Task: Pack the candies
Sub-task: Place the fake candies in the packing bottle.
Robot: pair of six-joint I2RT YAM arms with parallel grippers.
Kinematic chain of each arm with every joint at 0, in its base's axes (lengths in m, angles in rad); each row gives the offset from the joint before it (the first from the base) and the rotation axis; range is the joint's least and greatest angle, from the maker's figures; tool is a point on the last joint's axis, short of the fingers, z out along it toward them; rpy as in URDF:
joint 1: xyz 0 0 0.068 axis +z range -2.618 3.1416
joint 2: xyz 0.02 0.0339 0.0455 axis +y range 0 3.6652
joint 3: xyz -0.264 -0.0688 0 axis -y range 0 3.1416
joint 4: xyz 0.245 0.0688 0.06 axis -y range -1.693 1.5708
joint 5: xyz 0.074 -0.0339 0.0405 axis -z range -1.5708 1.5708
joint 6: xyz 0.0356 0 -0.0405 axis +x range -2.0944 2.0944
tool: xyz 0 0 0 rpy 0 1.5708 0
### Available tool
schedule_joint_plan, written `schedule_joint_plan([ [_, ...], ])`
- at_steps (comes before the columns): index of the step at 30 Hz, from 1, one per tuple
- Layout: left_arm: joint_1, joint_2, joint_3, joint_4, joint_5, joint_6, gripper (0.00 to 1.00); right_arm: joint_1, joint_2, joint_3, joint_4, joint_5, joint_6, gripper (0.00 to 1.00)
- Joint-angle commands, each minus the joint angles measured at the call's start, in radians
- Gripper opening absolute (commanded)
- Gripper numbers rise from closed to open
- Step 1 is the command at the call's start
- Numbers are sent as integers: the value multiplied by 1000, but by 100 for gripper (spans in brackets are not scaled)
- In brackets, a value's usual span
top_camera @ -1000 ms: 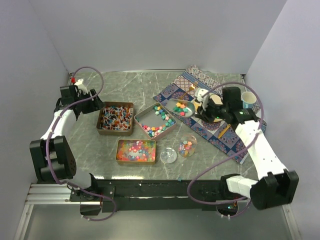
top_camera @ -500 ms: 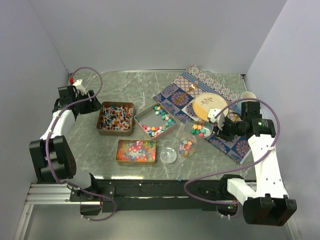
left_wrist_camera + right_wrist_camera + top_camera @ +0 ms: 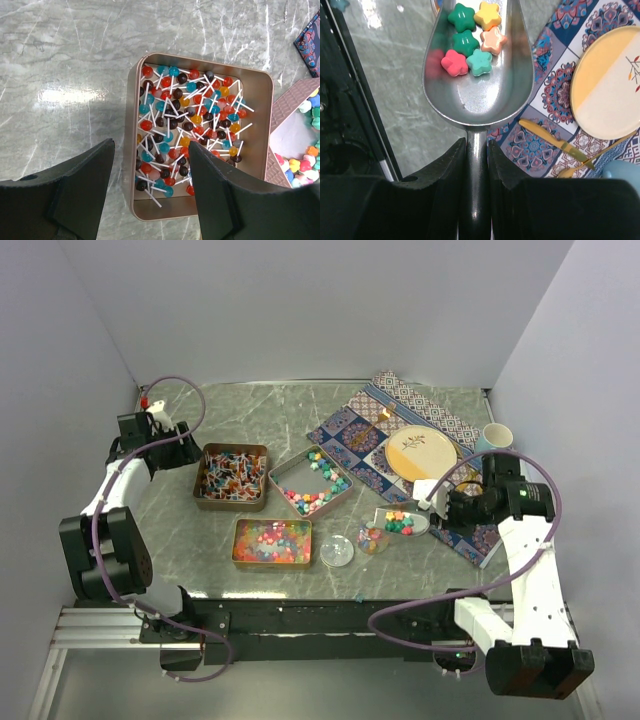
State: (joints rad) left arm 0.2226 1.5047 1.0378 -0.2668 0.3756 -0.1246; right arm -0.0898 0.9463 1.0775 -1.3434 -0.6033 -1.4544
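Note:
My right gripper (image 3: 440, 508) (image 3: 477, 150) is shut on the handle of a metal scoop (image 3: 477, 90). The scoop (image 3: 400, 522) holds several star-shaped candies (image 3: 470, 37), green, yellow, pink and peach. Its tip is over the clear round jar (image 3: 372, 538), which has some candies in it. My left gripper (image 3: 185, 452) (image 3: 151, 150) is open and empty by the back left corner of the copper tin of lollipops (image 3: 195, 125) (image 3: 231, 477). A tin of chunky pastel candies (image 3: 311, 481) and a tin of tiny beads (image 3: 272, 541) sit mid-table.
The jar's clear lid (image 3: 337, 551) lies left of the jar. A patterned cloth (image 3: 400, 405) at the back right carries a yellow-and-white plate (image 3: 421, 453) and yellow cutlery (image 3: 555, 142). A pale blue cup (image 3: 496, 436) stands at the right edge.
My right arm has carried the loaded scoop from beside the pastel candy tin towards the near edge, to the jar. The left arm has not moved.

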Motion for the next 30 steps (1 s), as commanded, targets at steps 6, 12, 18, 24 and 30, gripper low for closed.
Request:
schedule_joint_plan([
  [6,4,6,30,41,22,-27,67,7,74,119,-66,56,-58,0],
  [12,4,26,39,58,32,-46,67,74,108,190,-97,89,-57,0],
  [18,4,37,54,57,31,-50,67,172,103,157,-97,160,-66,0],
  [24,4,37,53,61,29,-53,67,179,131,130,-77,211,-35,0],
  [30,4,40,45,64,34,-60,67,179,164,142,-57,243,-20,0],
])
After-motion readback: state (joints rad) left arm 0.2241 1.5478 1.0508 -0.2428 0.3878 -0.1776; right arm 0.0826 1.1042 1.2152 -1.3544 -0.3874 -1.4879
